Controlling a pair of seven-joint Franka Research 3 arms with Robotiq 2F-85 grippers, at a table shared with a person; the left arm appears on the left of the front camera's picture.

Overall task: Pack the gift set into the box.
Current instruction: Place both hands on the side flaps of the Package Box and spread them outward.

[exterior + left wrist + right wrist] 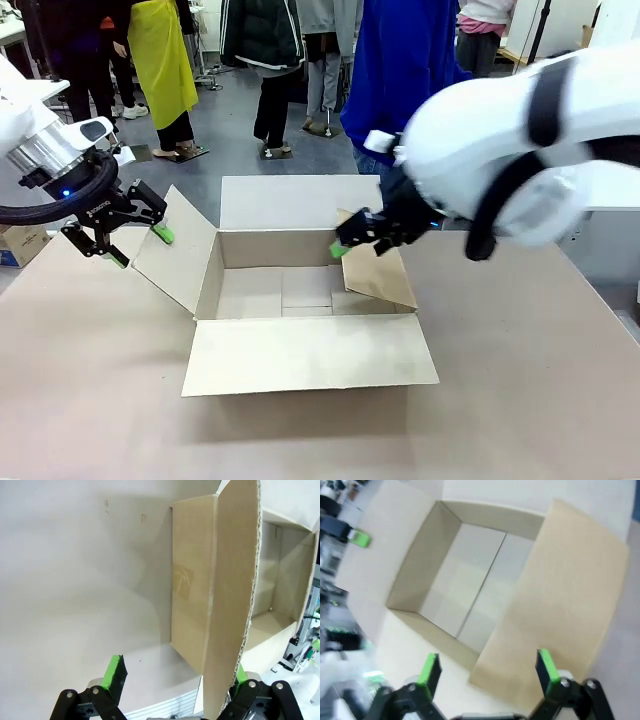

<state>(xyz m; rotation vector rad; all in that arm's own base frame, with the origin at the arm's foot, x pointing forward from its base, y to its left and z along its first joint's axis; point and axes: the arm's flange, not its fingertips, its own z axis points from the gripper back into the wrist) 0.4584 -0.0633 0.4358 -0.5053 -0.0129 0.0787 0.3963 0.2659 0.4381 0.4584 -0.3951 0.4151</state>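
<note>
The brown cardboard box (270, 250) stands in the middle of the table with its four flaps spread, its bare bottom showing (470, 580). My left gripper (140, 247) is open at the box's left flap (180, 260); in the left wrist view that flap (225, 605) runs edge-on between the fingers, close to the right one (177, 675). My right gripper (355, 240) is open over the right flap (385, 275), which leans inward; the flap (565, 590) lies under the spread fingers (487, 670). The gift set is out of view.
A person in a blue top (400, 60) stands at the far side behind the box. Other people stand farther back. A small printed box (20, 245) sits off the table's left edge. Bare table (520, 380) surrounds the box.
</note>
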